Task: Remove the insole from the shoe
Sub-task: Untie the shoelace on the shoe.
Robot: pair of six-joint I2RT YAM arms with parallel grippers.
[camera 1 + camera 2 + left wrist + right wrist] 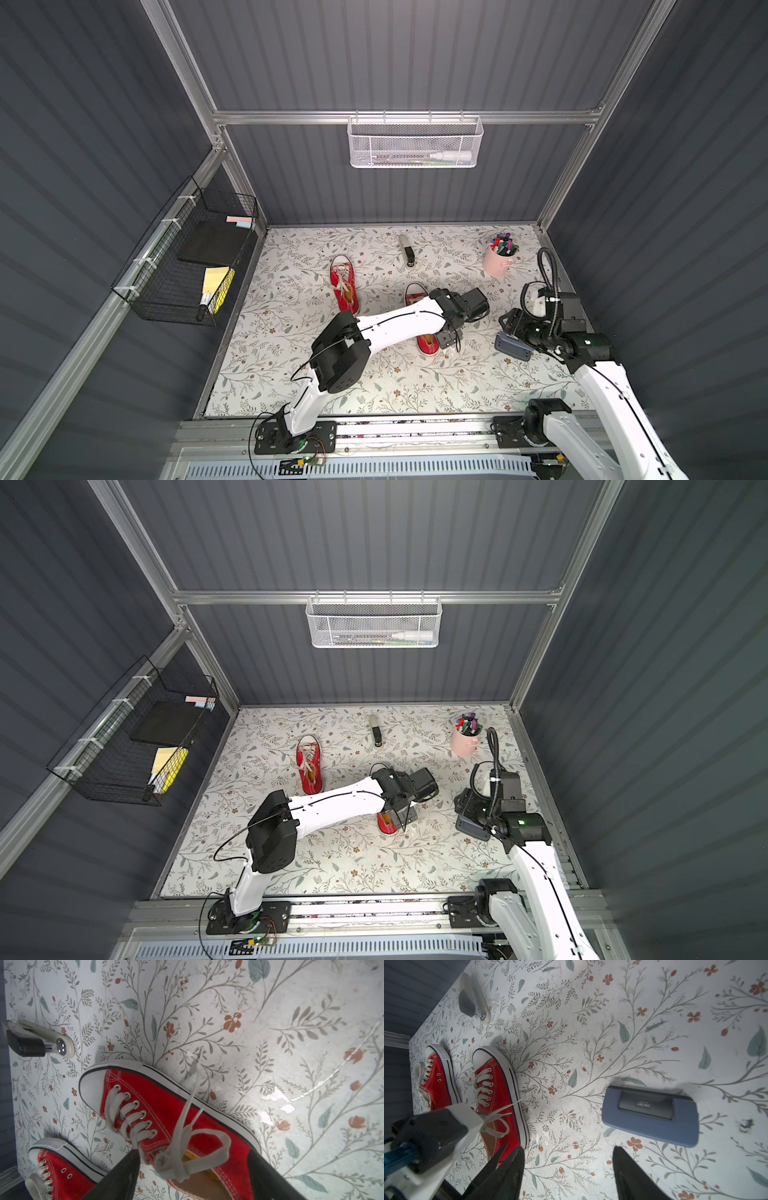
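Two red canvas shoes lie on the floral table. The nearer shoe (417,297) (166,1105) (500,1084) is partly hidden under my left arm in both top views. Its tan insole (193,1186) (490,1128) lies inside the opening, under loose white laces (187,1138). My left gripper (193,1149) (445,337) is open, its dark fingers (124,1172) straddling the shoe's rear half; a strip of table shows between one finger and the shoe. My right gripper (567,1148) (505,323) is open over bare table, to the right of the shoe, holding nothing.
The second red shoe (344,286) (62,1169) lies to the left. A blue hole punch (650,1118) (513,347) sits by my right gripper. A stapler (406,249) and a pink cup of markers (498,257) stand at the back. Wire baskets (183,257) hang on the walls.
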